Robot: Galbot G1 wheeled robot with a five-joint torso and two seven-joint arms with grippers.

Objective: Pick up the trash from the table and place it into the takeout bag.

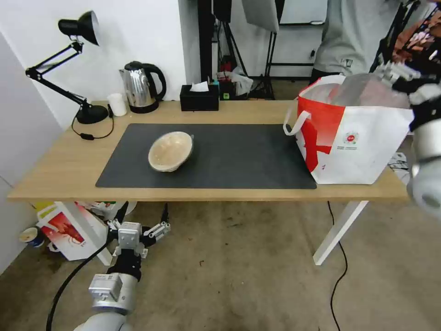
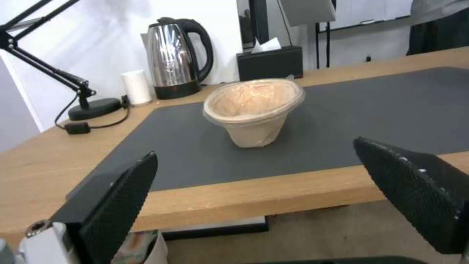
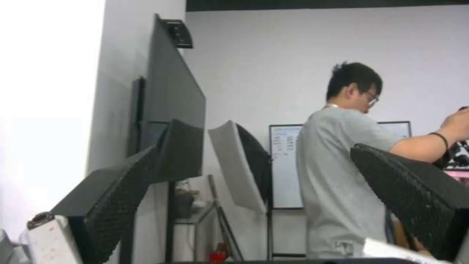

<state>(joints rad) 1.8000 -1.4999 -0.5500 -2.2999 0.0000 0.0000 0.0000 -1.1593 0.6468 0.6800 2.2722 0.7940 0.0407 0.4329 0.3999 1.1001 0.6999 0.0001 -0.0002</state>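
Note:
A beige paper bowl (image 1: 171,151) sits upright on the left half of the dark grey mat (image 1: 248,161); the left wrist view shows the bowl (image 2: 251,110) with its mouth facing up. The takeout bag (image 1: 353,138) stands open at the right end of the table (image 1: 59,170), its silver lining showing. My left gripper (image 1: 140,231) is held open in front of the table's front edge, short of the bowl, with black fingers (image 2: 122,205) spread wide. My right gripper (image 1: 396,72) is raised at the bag's far right rim, its fingers (image 3: 415,205) open and holding nothing.
Along the table's back edge stand a black desk lamp (image 1: 82,69), a small white cup (image 1: 118,104), a steel kettle (image 1: 141,87) and a black tissue box (image 1: 199,98). Bags and a cup (image 1: 64,227) sit under the table's left end. A cable (image 1: 339,271) trails past the white leg (image 1: 340,230).

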